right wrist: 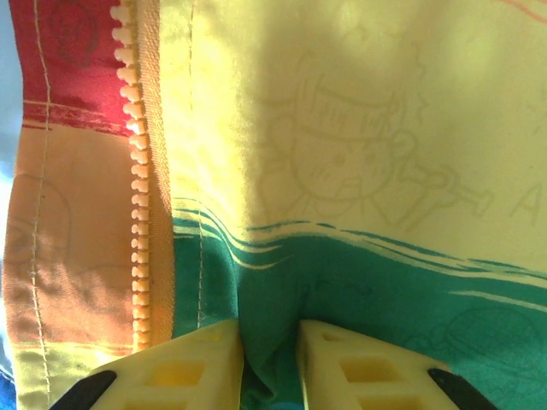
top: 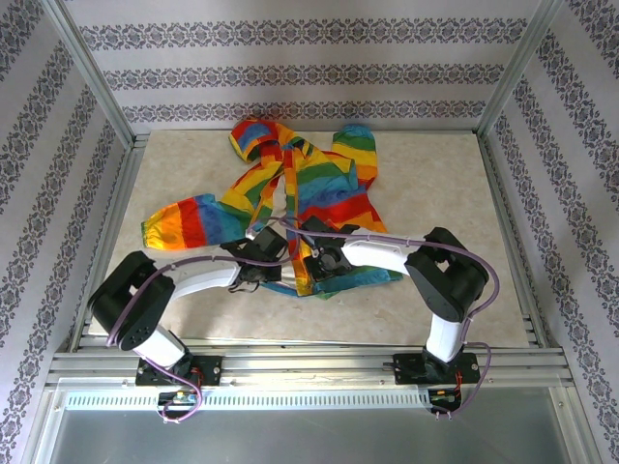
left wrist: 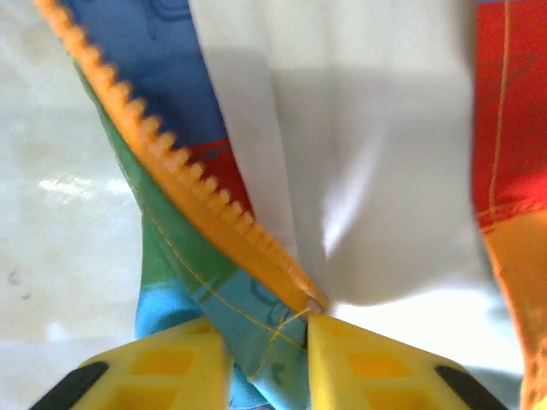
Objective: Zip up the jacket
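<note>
Top external view: the jacket (top: 319, 188) lies spread open mid-bench (top: 435, 174), hood at the far side, one sleeve stretched left. At its near hem the left gripper (top: 274, 268) and right gripper (top: 308, 265) sit close together. In the left wrist view the left gripper (left wrist: 267, 363) is closing on fabric just below the end of the orange zipper (left wrist: 171, 171). In the right wrist view the right gripper (right wrist: 270, 363) pinches a green fold.

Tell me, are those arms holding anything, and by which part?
Only the right one holds the jacket. The left tool is closing on blue-green fabric at the end of the zipper; the right tool pinches a fold of green fabric beside the zipper teeth.
</note>
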`<state>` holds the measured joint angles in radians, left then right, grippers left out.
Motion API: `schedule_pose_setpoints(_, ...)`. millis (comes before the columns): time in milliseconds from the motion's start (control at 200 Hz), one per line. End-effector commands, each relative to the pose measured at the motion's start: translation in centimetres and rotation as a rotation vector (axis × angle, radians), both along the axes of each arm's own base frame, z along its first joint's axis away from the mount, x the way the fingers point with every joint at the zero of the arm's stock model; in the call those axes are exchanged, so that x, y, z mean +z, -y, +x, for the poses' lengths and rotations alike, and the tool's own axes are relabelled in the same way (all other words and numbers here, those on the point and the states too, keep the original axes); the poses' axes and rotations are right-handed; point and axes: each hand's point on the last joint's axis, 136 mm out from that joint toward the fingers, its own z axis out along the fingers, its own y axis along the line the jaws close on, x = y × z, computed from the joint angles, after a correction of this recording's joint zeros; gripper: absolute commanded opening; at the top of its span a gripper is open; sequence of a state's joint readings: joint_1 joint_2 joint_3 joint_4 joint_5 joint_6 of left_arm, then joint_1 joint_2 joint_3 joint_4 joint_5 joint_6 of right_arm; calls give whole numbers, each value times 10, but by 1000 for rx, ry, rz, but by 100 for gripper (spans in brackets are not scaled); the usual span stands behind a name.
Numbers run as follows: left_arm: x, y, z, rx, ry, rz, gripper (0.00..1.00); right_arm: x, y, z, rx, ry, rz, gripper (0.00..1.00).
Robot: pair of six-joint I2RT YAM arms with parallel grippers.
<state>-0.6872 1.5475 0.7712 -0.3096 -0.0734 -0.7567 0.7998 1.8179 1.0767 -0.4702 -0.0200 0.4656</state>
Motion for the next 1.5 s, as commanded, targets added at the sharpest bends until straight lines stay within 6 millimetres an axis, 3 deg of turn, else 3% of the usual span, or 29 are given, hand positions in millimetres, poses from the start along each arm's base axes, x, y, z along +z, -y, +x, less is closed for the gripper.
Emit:
schedule_pose_setpoints(0, 19, -20, -8, -9, 43, 64, 15, -30, 39, -21, -13, -90, -143, 25)
schedule_pose_setpoints(120, 53, -27, -8, -46, 127, 67, 0, -30, 35, -20, -10, -96, -120, 25)
schedule_pose_setpoints(200, 76, -25, -8, -94, 177, 49, 0, -29, 30, -19, -14, -102, -89, 25)
schedule_pose_setpoints(345, 97, 6, -15, -238, 210, -22, 0, -26, 23, -16, -33, -115, -19, 25)
schedule_pose_setpoints(505, 84, 68, -44, -540, 184, 80, 0, -18, 18, -12, -67, -129, 80, 26)
schedule_pose_setpoints(600, 58, 83, -62, -644, 99, 180, 0, -13, 20, -11, -75, -126, 106, 27)
schedule_pose_setpoints(694, 35, 82, -70, -652, 25, 216, 0, -5, 20, -10, -82, -124, 137, 29)
schedule_pose_setpoints(784, 29, 82, -71, -638, 17, 206, 0, 6, 22, -9, -96, -107, 173, 31)
schedule_pose_setpoints(824, 31, 82, -71, -629, 31, 190, 2, 11, 23, -9, -102, -101, 188, 33)
schedule_pose_setpoints(979, 49, 82, -70, -599, 106, 114, 31, 33, 24, -7, -116, -78, 242, 36)
schedule_pose_setpoints(1129, 67, 73, -73, -561, 160, 24, 45, 53, 21, -9, -114, -69, 293, 38)
schedule_pose_setpoints(1274, 83, 57, -75, -477, 203, -64, 47, 67, 10, -18, -88, -90, 337, 38)
schedule_pose_setpoints(1499, 90, 43, -78, -332, 229, -255, 45, 66, -24, -43, 32, -145, 416, 39)
